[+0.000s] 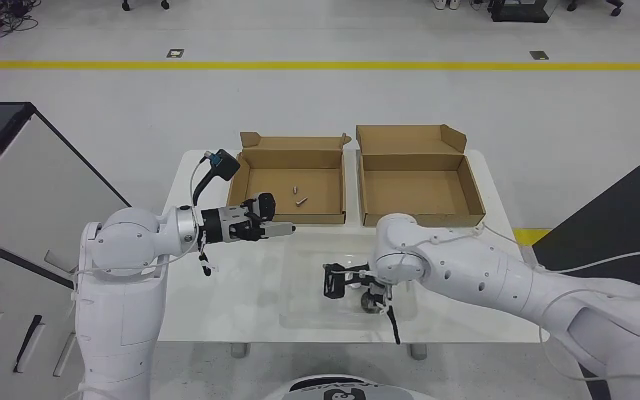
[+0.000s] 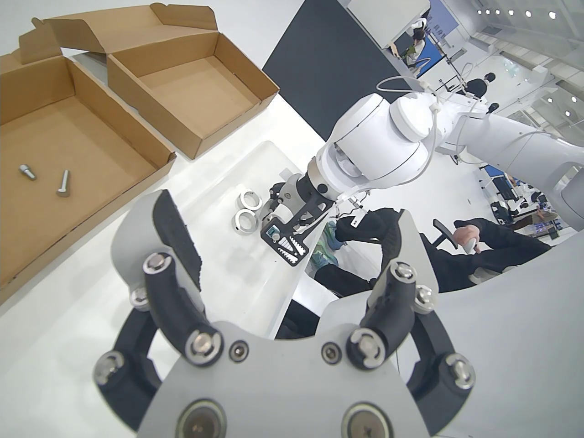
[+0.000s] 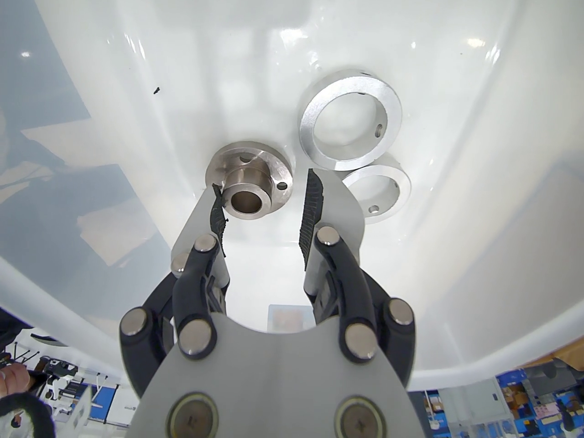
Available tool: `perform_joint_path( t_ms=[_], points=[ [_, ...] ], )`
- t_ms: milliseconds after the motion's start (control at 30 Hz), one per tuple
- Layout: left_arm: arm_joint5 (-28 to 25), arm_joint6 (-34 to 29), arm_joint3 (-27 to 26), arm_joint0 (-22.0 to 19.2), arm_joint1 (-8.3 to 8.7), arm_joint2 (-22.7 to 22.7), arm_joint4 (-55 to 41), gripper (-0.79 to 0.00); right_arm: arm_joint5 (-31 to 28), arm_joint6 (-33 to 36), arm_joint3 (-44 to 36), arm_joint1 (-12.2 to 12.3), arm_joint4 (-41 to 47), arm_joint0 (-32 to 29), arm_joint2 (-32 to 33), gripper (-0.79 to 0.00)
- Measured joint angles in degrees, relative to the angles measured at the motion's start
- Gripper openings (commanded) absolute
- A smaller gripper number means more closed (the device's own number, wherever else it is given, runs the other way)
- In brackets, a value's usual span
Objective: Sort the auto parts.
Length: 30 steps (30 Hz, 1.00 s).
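Above the table, the left gripper (image 1: pixel 278 229) hovers at the near edge of the left carton (image 1: pixel 290 155), which holds two bolts (image 1: pixel 299 193); the right gripper (image 1: pixel 340 280) sits in the clear tray (image 1: pixel 300 300). Left wrist view: jaws wide apart, gripping nothing. Right wrist view: jaws partly open, straddling a flanged hub (image 3: pixel 248 186), with two rings (image 3: pixel 350 119) just beside it.

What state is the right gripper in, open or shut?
Open: the right gripper has its fingers spread either side of the hub in the tray, with a gap beside one pad.
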Motion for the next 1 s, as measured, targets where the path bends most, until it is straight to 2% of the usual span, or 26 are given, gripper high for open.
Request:
perform_joint_path(
  t_ms=[700,867,1000],
  points=[
    [0.0,0.0,0.0,0.0,0.0,0.0,0.0,0.0,0.1,0.8,-0.1,-0.4,-0.8,-0.9,-0.2,-0.425],
    [0.0,0.0,0.0,0.0,0.0,0.0,0.0,0.0,0.0,0.9,0.0,-0.6,-1.2,-1.3,-0.2,-0.499],
    [0.0,0.0,0.0,0.0,0.0,0.0,0.0,0.0,0.4,1.3,0.3,-0.9,-1.6,-1.4,-0.3,-0.517]
  ],
)
